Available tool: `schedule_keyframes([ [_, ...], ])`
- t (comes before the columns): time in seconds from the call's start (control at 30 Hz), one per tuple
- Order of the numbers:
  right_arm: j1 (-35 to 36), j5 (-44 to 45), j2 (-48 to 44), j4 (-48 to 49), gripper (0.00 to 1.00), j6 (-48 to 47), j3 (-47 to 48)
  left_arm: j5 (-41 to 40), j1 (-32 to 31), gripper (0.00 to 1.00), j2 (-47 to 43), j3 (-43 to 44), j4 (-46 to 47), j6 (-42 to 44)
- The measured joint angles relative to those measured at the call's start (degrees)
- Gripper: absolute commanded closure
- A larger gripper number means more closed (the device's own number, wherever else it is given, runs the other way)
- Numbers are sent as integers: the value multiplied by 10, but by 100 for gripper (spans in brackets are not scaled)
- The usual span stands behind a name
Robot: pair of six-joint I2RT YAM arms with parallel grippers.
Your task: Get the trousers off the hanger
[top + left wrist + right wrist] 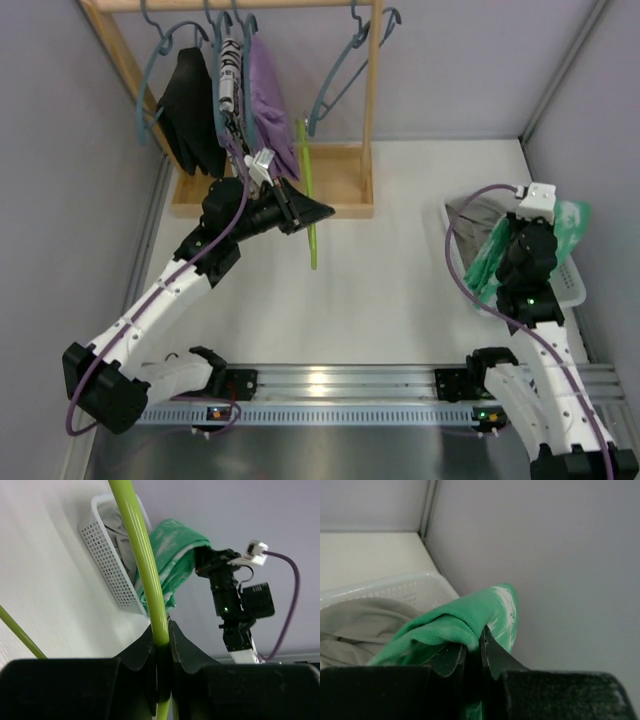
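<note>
Left wrist: claw [161, 639] tight rnd hanger [137, 545]

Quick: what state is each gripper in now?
Left gripper: closed on the thin lime-green plastic hanger.
Right gripper: closed on the bright green cloth trousers.

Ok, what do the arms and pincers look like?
The left arm and right arm have white links, black joints and a trailing purple cable each. The left pincer and right pincer are black, with tapered fingers.
</note>
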Motion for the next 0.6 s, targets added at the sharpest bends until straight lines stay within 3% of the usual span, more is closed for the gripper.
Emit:
schedule_keyframes([
  [0.33, -5, -114, 257, 105, 98, 42, 13, 16, -1, 100, -24, 6, -17, 47],
  [0.53, -18, -182, 365, 104, 79, 64, 52, 24, -1, 100, -40, 25, -42, 89],
  [0.6, -26, -214, 402, 87, 62, 73, 73, 24, -1, 100, -42, 40, -57, 103],
])
